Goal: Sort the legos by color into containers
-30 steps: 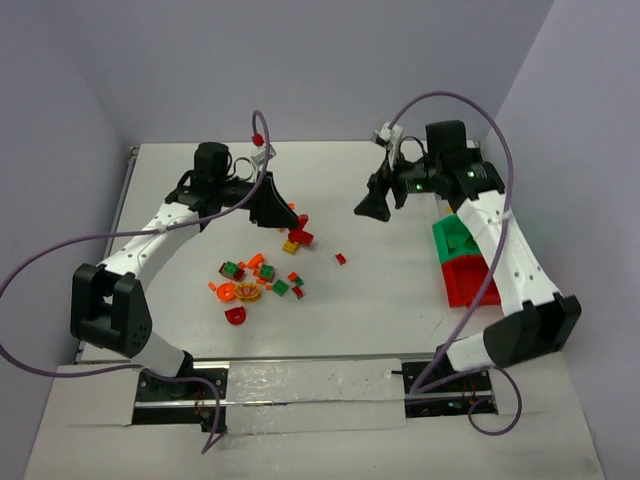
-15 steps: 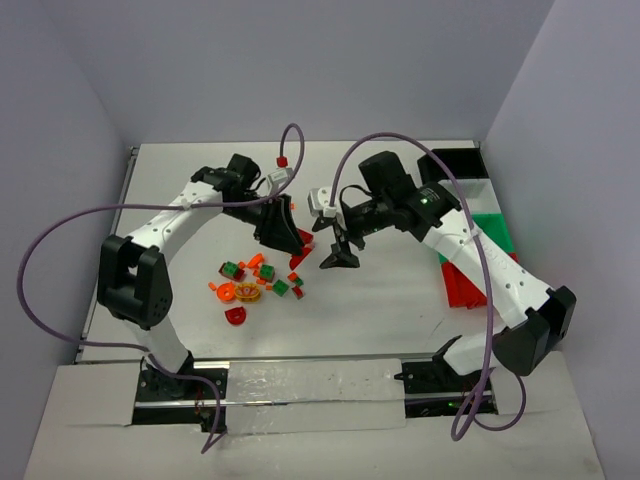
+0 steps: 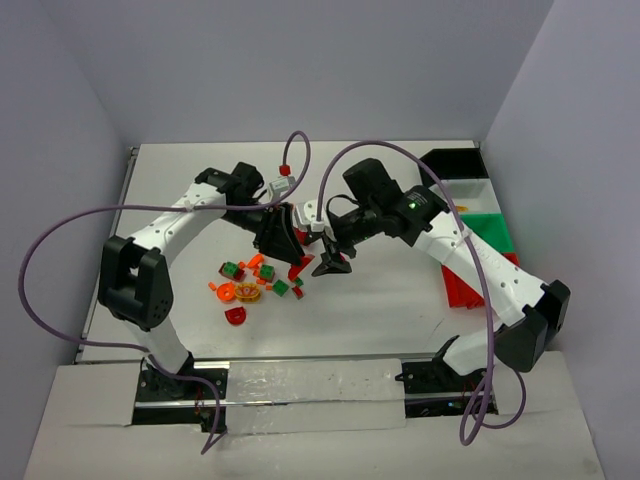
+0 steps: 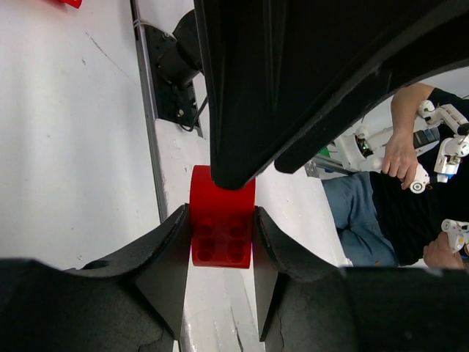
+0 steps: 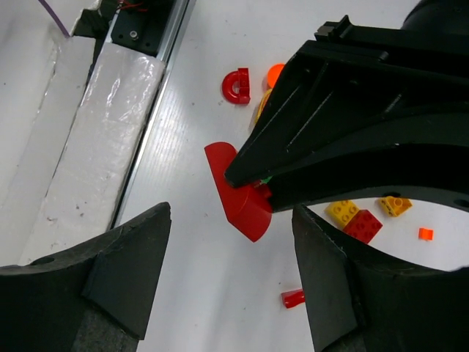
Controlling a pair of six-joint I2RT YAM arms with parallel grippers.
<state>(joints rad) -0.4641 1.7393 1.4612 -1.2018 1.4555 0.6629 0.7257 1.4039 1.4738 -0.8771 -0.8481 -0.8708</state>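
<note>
Red lego (image 4: 222,236) pinched between both fingers of the left gripper (image 4: 220,217)

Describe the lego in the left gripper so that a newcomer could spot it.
On the white table, a loose pile of legos lies left of centre. At the pile's right edge the left gripper pinches a red brick with four studs. It is the only lego between fingers; most of the rest lie loose on the table.
</note>
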